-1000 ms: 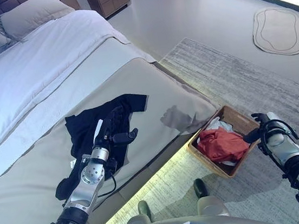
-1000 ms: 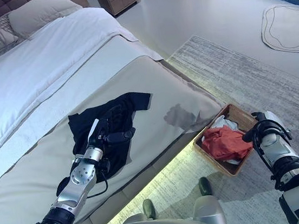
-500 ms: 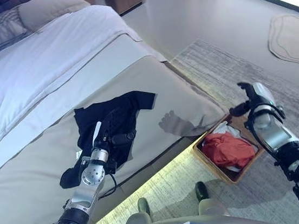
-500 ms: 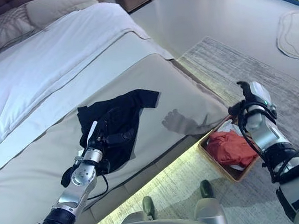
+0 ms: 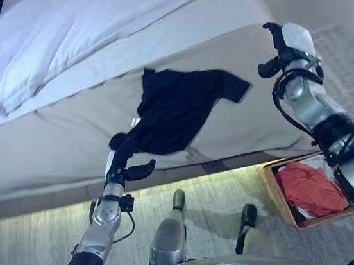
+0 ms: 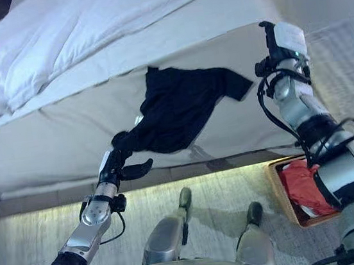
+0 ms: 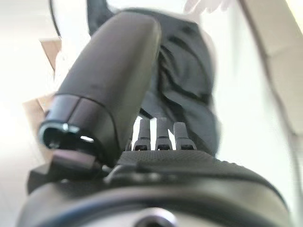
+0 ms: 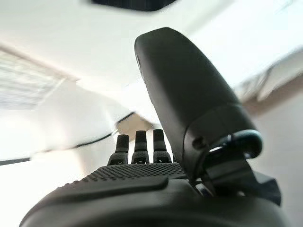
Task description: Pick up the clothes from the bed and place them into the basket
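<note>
Left hand [image 5: 124, 166] open at black T-shirt [image 5: 177, 110] hem, right hand [image 5: 278, 49] released above bed [image 5: 68, 139]; best lifted clear, then across to wicker basket [image 5: 276, 191].

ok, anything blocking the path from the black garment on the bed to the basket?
Nothing visible. The black garment lies on the bed near its edge, with the left hand at its lower corner. The basket sits on the floor below, open-topped, with red clothing already inside.
</note>
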